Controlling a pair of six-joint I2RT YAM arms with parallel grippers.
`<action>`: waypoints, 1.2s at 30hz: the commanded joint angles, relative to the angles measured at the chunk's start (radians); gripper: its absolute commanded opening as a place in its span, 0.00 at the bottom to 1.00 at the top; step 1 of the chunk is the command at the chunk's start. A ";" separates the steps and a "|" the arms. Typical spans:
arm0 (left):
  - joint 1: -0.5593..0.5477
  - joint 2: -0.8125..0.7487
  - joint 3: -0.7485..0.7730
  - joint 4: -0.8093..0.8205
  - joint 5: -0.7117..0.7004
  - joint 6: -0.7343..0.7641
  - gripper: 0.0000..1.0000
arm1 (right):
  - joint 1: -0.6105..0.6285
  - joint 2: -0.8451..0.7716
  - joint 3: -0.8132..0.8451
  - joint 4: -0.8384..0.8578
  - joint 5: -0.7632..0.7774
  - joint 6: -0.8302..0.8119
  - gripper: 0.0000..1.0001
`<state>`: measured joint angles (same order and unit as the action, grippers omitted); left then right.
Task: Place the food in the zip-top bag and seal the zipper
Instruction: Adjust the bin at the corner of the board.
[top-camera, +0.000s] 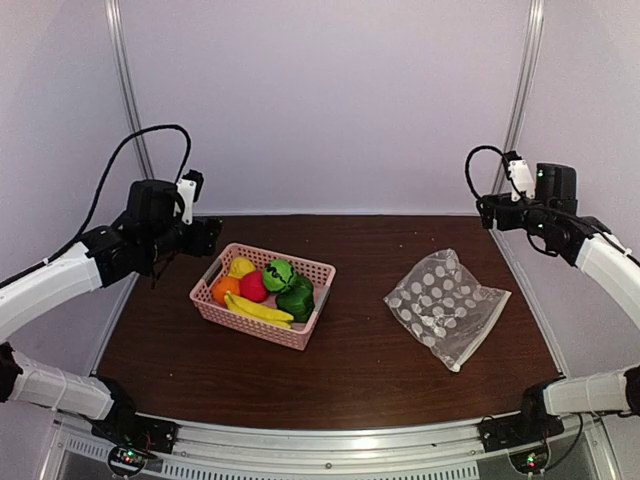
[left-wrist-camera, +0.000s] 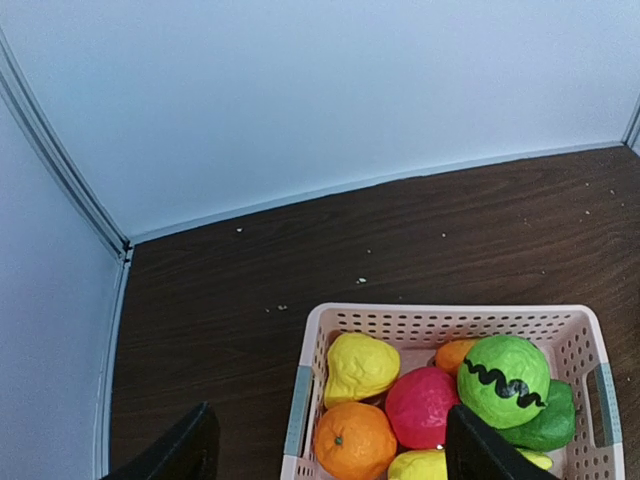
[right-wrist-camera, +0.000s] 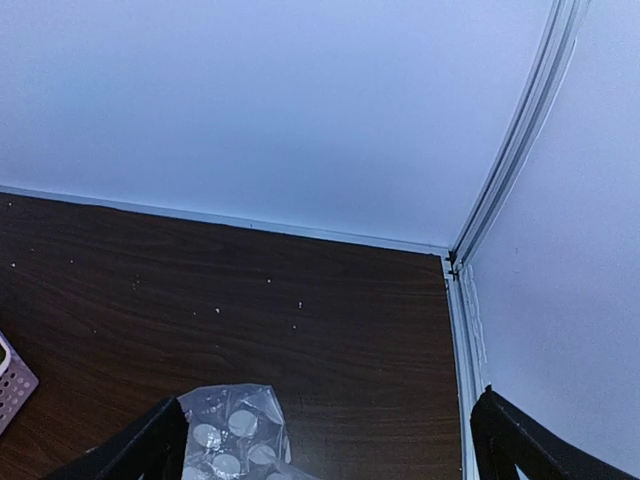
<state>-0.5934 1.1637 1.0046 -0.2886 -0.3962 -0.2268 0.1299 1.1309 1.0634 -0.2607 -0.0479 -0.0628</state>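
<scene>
Left gripper (top-camera: 205, 236) spread wide, empty, above far-left table. Food (top-camera: 268, 288) all sits in pink basket (top-camera: 250, 322), left-centre. Zip-top bag (top-camera: 445, 305) lies flat at right. Right gripper (top-camera: 492, 214) spread, empty. Filling not begun, I judge; next, hold the bag mouth open.
</scene>
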 joint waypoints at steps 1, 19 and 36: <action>-0.045 -0.015 -0.051 0.000 0.038 -0.024 0.77 | -0.026 -0.062 -0.080 -0.032 -0.042 -0.090 0.99; -0.356 0.101 -0.200 -0.187 -0.021 -0.917 0.55 | -0.045 -0.228 -0.199 -0.405 -0.357 -0.559 0.98; -0.343 0.248 -0.201 -0.125 0.013 -1.315 0.51 | -0.012 -0.245 -0.250 -0.471 -0.401 -0.642 0.97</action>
<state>-0.9470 1.4212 0.7952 -0.4740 -0.3908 -1.4597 0.1047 0.8940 0.8291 -0.7036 -0.4267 -0.6823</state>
